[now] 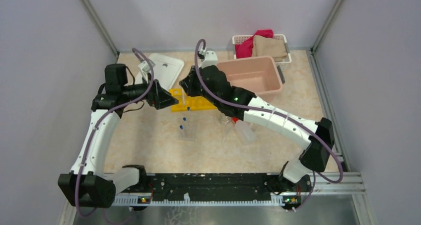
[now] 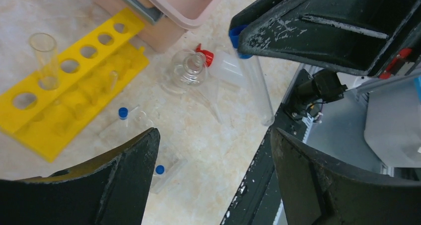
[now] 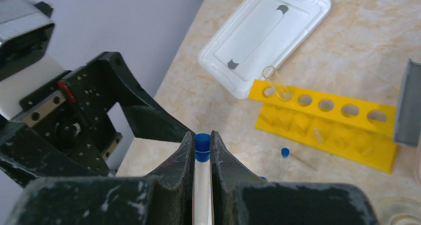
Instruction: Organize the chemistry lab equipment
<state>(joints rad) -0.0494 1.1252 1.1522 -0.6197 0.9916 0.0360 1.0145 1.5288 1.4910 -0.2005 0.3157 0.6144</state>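
A: Surface: beige marbled table, grey walls on three sides. First entry?

B: Right gripper, jaws pinched narrow on a blue-capped tube, cap level with the fingertips. Second entry: left gripper, jaws wide, nothing between them, close in front of the right one.

A: Stock near the hands?

B: Yellow rack, beyond the right fingertips, with one open tube standing in the second hole from the end. Round flask and a loose capped tube, lying past the left fingertips.

A: Risks?

B: Judged: the hold sits at the cap end only, so the long tube may swing or slip. The grippers are also near enough to knock together.

A: Views compared?

B: The left wrist shows the held tube's whole hanging length. The right wrist shows only its top, plus the white lid. From overhead the tube's body is too small to make out.
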